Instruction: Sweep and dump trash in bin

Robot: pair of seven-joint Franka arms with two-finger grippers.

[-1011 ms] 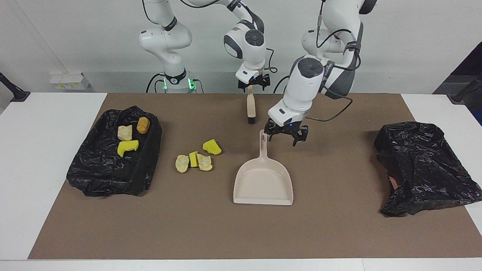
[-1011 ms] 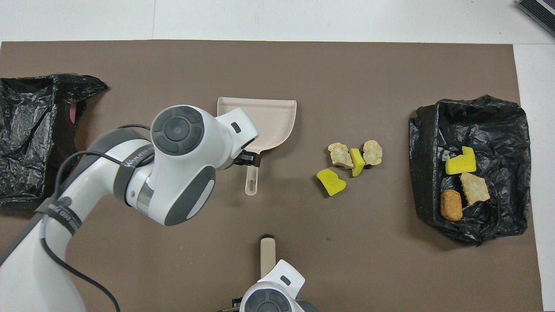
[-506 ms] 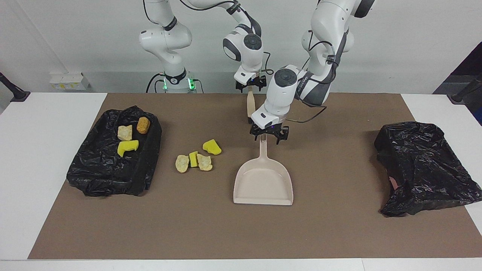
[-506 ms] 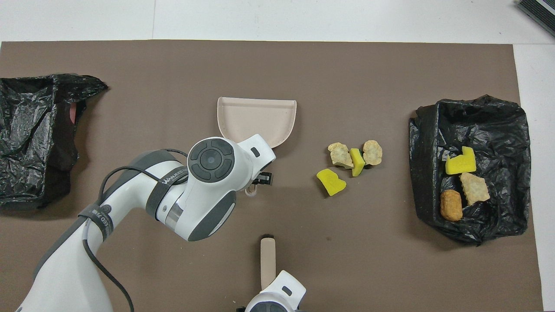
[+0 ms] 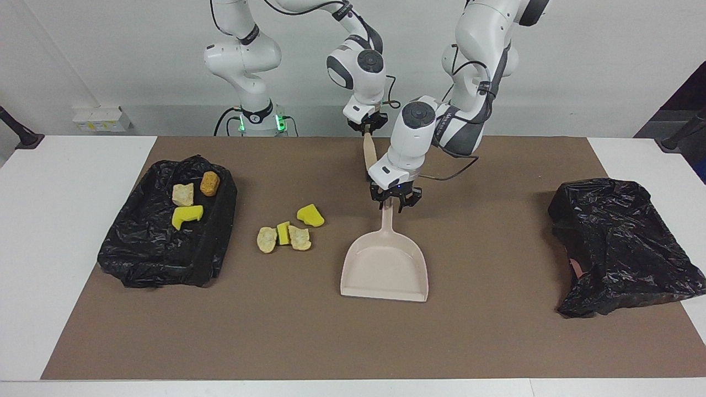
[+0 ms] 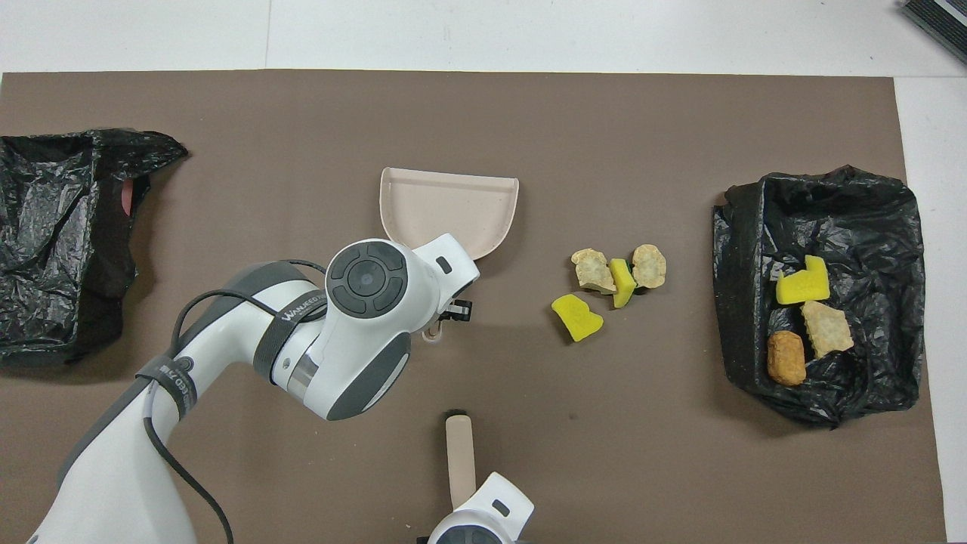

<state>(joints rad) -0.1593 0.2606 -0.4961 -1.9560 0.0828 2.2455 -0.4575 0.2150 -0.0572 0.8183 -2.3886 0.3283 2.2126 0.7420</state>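
Observation:
Loose trash lies on the brown mat between dustpan and bin: a yellow sponge chunk (image 5: 310, 215) (image 6: 576, 317) and a touching cluster of two tan lumps and a yellow piece (image 5: 284, 235) (image 6: 619, 270). Three more pieces (image 5: 187, 214) (image 6: 802, 287) lie in the black-bagged bin (image 5: 160, 259) (image 6: 869, 204). My left gripper (image 5: 392, 203) is closing on the handle of the beige dustpan (image 5: 385, 270) (image 6: 449, 208), which rests flat on the mat. My right gripper (image 5: 367, 128) is shut on the handle of the beige brush (image 5: 368, 157) (image 6: 458, 453), near the robots.
A crumpled black bag (image 5: 623, 248) (image 6: 68, 234) lies at the left arm's end of the mat. White table surface (image 5: 55, 220) borders the brown mat (image 5: 331, 342) at both ends.
My left gripper moved from beside the dustpan's handle onto it and is closing; the dustpan shifted slightly. My right gripper closed on the brush handle and the brush tilted a little.

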